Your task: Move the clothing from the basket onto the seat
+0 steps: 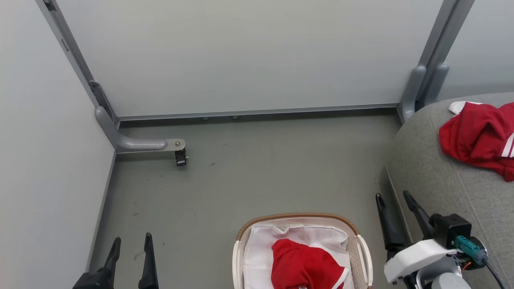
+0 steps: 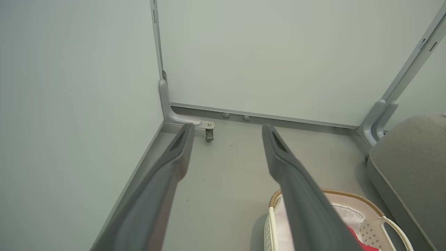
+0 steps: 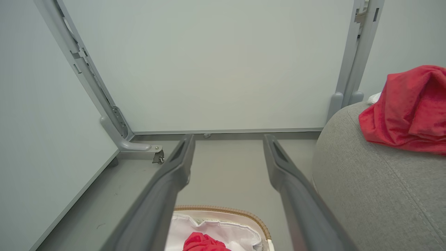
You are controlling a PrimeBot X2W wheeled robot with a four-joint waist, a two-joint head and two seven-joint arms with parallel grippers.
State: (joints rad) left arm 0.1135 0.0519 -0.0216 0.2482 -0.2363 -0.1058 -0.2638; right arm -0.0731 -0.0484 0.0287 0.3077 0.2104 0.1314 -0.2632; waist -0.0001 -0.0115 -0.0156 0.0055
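One red garment (image 1: 478,136) with white trim lies crumpled on the grey seat (image 1: 437,180) at the right; it also shows as the garment (image 3: 407,108) on the seat (image 3: 376,195). A second red garment (image 1: 305,265) rests inside the basket (image 1: 299,217) on its white liner, at the bottom centre. My left gripper (image 1: 131,241) stands open and empty at the lower left, well left of the basket. Open too, my right gripper (image 1: 393,196) hangs between the basket and the seat's edge, holding nothing. In the wrist views the basket (image 2: 352,197) and the red garment (image 3: 204,242) lie below the fingers.
Pale partition walls (image 1: 241,56) close the area at the back and left. A grey metal foot with a small caster (image 1: 180,156) juts onto the grey floor (image 1: 249,168) at the back left. Another grey post (image 1: 425,80) stands behind the seat.
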